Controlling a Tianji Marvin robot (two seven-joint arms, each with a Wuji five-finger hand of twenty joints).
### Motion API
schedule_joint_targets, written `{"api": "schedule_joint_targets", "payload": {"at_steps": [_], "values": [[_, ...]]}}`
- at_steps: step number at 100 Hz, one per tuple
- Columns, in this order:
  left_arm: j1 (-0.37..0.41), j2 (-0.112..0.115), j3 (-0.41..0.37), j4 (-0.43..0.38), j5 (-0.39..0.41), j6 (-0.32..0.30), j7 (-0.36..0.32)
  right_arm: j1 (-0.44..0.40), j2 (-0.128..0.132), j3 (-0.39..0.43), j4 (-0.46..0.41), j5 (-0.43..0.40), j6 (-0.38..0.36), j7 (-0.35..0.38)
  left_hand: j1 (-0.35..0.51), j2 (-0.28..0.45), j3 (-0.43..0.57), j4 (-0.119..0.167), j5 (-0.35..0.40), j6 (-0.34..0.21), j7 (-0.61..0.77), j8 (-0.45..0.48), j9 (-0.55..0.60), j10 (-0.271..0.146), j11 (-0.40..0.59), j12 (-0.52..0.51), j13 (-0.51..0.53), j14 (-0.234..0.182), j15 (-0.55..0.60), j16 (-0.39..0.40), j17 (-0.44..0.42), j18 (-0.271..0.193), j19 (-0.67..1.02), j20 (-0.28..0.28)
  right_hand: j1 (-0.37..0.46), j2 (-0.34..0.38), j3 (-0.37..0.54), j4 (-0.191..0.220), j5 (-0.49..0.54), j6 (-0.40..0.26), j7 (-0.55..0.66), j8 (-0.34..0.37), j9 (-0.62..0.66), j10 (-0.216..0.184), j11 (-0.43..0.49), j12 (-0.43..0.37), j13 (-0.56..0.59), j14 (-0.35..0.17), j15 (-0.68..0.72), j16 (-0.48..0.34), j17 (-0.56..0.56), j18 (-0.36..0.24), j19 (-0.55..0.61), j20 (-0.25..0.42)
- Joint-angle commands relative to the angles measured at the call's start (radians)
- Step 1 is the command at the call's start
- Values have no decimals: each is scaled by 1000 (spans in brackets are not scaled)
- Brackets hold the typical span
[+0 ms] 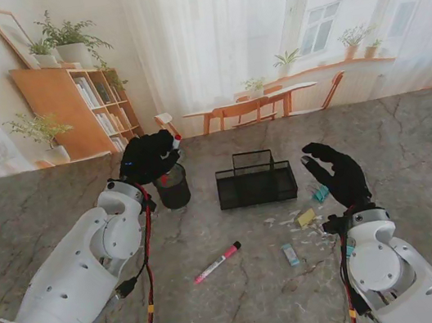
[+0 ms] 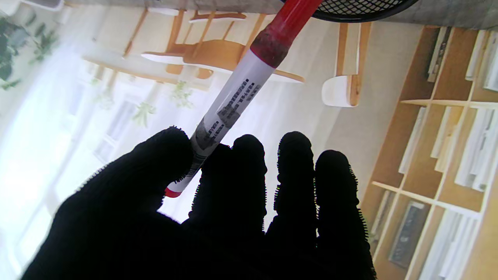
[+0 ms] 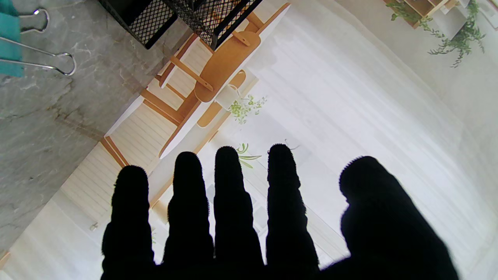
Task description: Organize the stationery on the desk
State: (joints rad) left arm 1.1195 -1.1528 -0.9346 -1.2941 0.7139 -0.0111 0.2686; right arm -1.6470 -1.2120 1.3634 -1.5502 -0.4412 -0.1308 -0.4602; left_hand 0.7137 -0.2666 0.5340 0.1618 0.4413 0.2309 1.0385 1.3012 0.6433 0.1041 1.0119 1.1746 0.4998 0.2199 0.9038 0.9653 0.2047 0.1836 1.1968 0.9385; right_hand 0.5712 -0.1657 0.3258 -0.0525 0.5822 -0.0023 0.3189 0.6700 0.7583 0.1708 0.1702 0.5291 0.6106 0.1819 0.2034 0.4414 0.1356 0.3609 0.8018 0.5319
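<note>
The left hand (image 1: 149,157) pinched a red-capped marker (image 2: 249,81) between thumb and forefinger, poised over the round mesh cup (image 1: 172,189), evidently to drop it in upright. The right hand (image 1: 337,173) hovered empty, fingers spread, near the clips (image 1: 321,194), beside the mesh tray (image 1: 256,185). A second marker (image 1: 216,262) lay on the table (image 1: 56,196).
</note>
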Motion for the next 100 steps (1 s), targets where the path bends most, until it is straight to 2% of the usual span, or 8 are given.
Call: {"api": "schedule_joint_targets", "payload": {"at_steps": [1,22,64,66,74,90,100], "values": [[-30,-25,13,36,-14,13,15,1,0,-2,3,0,1,13,103,0,51,77,-21,-15,94,27,-3,-124,-24,14,-2,-11,0,13,1,-32,7,31,6,34,-21,30,7,-5,2,6,-1,5,14,13,7,1,2,10,-5,9,18,20],[-83,-65,44,151,-113,40,69,1,0,-3,4,-3,6,13,107,-5,49,75,-21,-17,96,19,-1,-124,-28,18,-4,-14,-4,11,13,-33,6,34,6,34,-21,30,7,-6,2,6,-1,6,14,13,7,1,1,10,-6,9,18,20],[-130,-118,91,340,-212,51,148,5,1,-4,7,-2,9,18,129,-6,28,47,-24,-20,89,3,-5,-123,-47,22,-7,-17,-19,4,10,-35,-4,36,7,34,-22,30,7,-8,3,6,0,4,14,13,7,2,2,11,-6,9,19,20],[-132,-120,94,347,-215,50,150,5,1,-4,8,-2,10,18,138,-4,16,36,-25,-21,86,-1,-5,-122,-52,24,-7,-17,-24,1,11,-36,-11,34,8,34,-22,30,9,-7,4,6,-1,4,14,13,7,2,2,11,-6,9,19,20],[-137,-124,102,369,-224,43,152,4,1,-3,8,-4,10,19,143,-2,8,29,-29,-21,80,-7,-10,-121,-59,25,-13,-18,-28,0,7,-38,-17,32,7,34,-22,30,9,-8,4,6,0,4,14,13,7,1,2,11,-6,9,19,20],[-141,-130,115,394,-236,36,151,4,1,-2,9,-7,11,17,189,13,-54,-6,-43,-27,61,-21,-29,-112,-89,43,-35,-20,-50,-8,-14,-46,-49,24,8,35,-22,31,10,-7,4,6,0,5,14,13,6,3,1,11,-5,10,20,21],[-142,-134,124,409,-247,29,149,3,1,-2,8,-8,12,13,256,32,-145,-64,-56,-37,35,-42,-49,-98,-122,66,-67,-15,-65,-7,-50,-67,-69,29,8,34,-22,31,10,-6,4,6,0,4,14,13,7,3,2,11,-6,10,20,21]]}}
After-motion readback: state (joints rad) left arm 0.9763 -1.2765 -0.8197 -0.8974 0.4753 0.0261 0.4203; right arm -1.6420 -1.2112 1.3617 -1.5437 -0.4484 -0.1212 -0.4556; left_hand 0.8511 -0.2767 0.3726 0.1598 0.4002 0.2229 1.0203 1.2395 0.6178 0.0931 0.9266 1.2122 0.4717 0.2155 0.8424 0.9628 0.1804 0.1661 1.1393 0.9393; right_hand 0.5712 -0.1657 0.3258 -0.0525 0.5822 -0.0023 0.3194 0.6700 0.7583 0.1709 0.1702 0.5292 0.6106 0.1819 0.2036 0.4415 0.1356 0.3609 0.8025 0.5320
